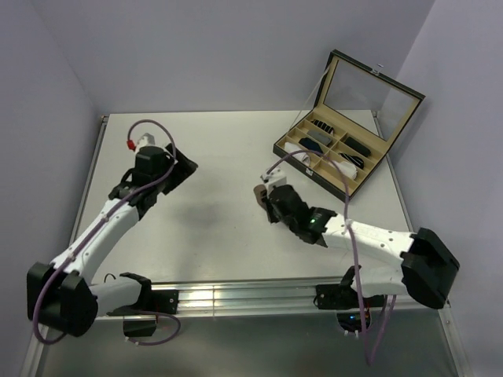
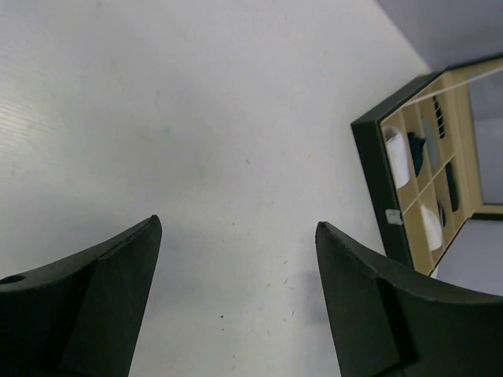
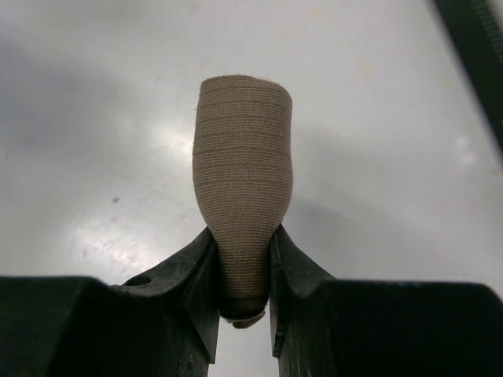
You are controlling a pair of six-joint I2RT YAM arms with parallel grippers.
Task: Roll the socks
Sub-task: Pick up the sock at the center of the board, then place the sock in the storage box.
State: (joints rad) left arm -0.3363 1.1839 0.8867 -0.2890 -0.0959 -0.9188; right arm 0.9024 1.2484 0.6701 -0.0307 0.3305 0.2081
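Note:
A tan-brown sock (image 3: pixel 242 165), bunched into a compact roll, is pinched at its lower end between the two fingers of my right gripper (image 3: pixel 242 230), and its rounded end sticks out ahead of the fingertips above the table. From above, this sock (image 1: pixel 258 194) shows as a small brown lump at the tip of the right gripper (image 1: pixel 266 200), near the table's middle. My left gripper (image 2: pixel 237 224) hangs over bare table with its jaws wide apart and nothing between them. In the top view the left gripper (image 1: pixel 182 168) is at the table's left.
A black box (image 1: pixel 355 184) with a raised clear lid (image 1: pixel 369 86) stands at the back right. Its tan compartments hold several small sock rolls. The box's dark wall (image 2: pixel 376 188) also shows at the right of the left wrist view.

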